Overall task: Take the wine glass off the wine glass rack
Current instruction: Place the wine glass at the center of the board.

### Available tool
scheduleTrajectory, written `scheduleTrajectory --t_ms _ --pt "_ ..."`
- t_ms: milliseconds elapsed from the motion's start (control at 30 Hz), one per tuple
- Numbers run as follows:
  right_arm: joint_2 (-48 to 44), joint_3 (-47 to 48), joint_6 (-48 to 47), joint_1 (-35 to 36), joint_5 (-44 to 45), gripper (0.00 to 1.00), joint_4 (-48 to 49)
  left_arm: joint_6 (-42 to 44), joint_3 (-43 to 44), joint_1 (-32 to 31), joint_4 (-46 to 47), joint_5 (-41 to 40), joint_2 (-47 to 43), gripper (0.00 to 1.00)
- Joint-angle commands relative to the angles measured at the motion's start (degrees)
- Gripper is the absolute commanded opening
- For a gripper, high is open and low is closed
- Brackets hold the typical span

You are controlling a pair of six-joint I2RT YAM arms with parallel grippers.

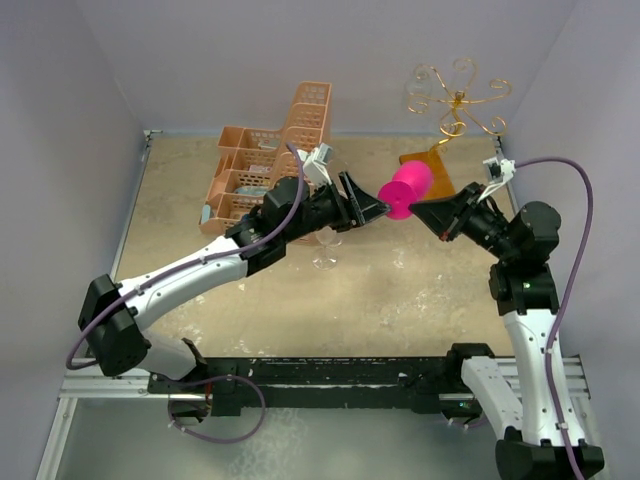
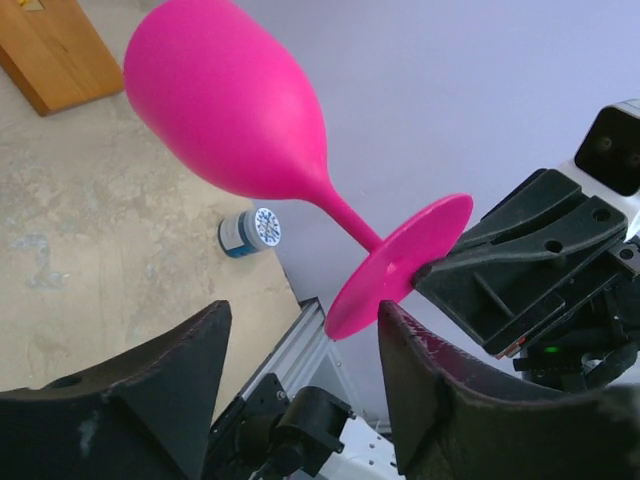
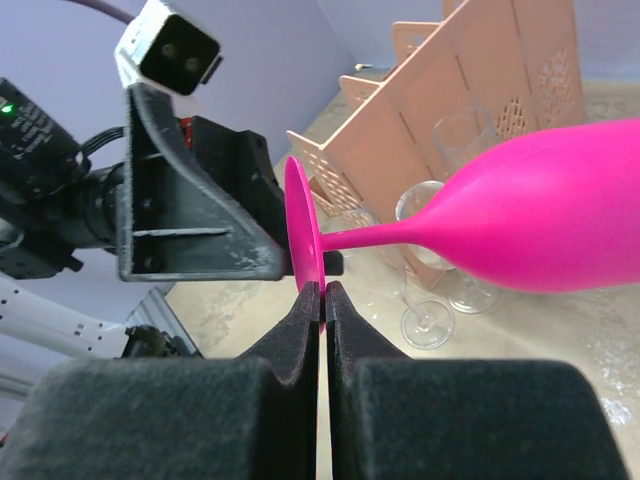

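Note:
The pink wine glass (image 1: 408, 185) hangs in the air on its side, clear of the gold wire rack (image 1: 458, 95) and its orange base (image 1: 432, 163). My right gripper (image 1: 413, 208) is shut on the rim of the glass's foot (image 3: 303, 235); its pads (image 3: 308, 310) pinch the disc edge. The bowl (image 3: 540, 225) points away to the right. My left gripper (image 1: 372, 208) is open and empty, and its fingers (image 2: 420, 390) sit just short of the foot (image 2: 400, 265). The bowl (image 2: 225, 110) fills the left wrist view's top, with the right gripper (image 2: 500, 270) behind the foot.
A peach lattice basket (image 1: 270, 160) stands at the back left, also in the right wrist view (image 3: 480, 90). Clear wine glasses (image 1: 327, 250) (image 3: 430, 310) stand on the table beneath the left gripper. A small blue and white jar (image 2: 250, 232) sits near the table edge.

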Motion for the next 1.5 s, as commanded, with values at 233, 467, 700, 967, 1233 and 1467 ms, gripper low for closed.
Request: scheduleTrajectory --t_ms 233,467,700,967,1233,1467 --pt "-0.4 -1.8 3.1 1.4 -6.0 0.0 6.1 -5.3 1.4 0.2 13.3 3.4 1.0 0.2" --pt "1.9 0.7 2.3 1.4 -6.6 0.18 5.7 -10.0 -3.6 2.3 20.6 6.9 -2.8 0.0" --pt "4.4 3.0 3.1 1.4 -5.2 0.64 7.7 -21.5 -9.6 11.1 31.6 14.5 -8.5 0.0" --pt "5.5 0.2 14.7 1.4 -5.1 0.9 25.3 -34.4 -8.6 15.1 46.2 19.7 -9.8 0.0" --pt "5.4 -7.6 30.7 1.4 -7.1 0.94 60.8 -49.4 -8.0 17.2 62.1 21.0 -8.5 0.0" --pt "10.8 -7.9 44.9 3.5 -8.1 0.96 80.1 -57.7 -9.5 17.3 73.1 20.2 -6.7 0.0"
